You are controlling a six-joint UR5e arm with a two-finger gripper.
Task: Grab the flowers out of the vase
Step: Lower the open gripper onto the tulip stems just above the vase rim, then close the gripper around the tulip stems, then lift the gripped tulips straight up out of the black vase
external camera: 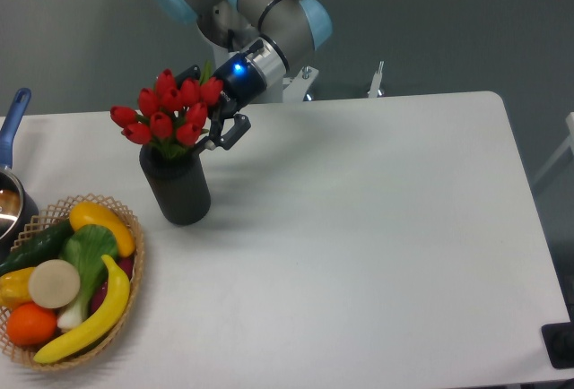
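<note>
Camera view from the fixed position shows the gripper (218, 131) tucked against the right side of the flowers (169, 111), its dark fingers spread apart and not yet closed on anything, one finger plain at the right and the other partly lost behind the red buds. The flowers stand upright in the vase (178, 185), which sits on the table (377, 228) toward the far left. The step in hand looks like the final approach before grasping, and doing it well probably means bringing the fingers around the green stems just below the buds, not across the soft heads, then closing gently and lifting straight up so the stems slide clear of the round mouth without tipping the vase. Whether the stems already lie between the fingers cannot be told from this angle. The vase is narrow and tall, so a sideways push could topple it. To the near left lies a wicker basket (133, 295) of produce, and a pot (11, 205) with a blue handle sits at the left edge; both stand apart from the vase and should not obstruct an upward lift.
</note>
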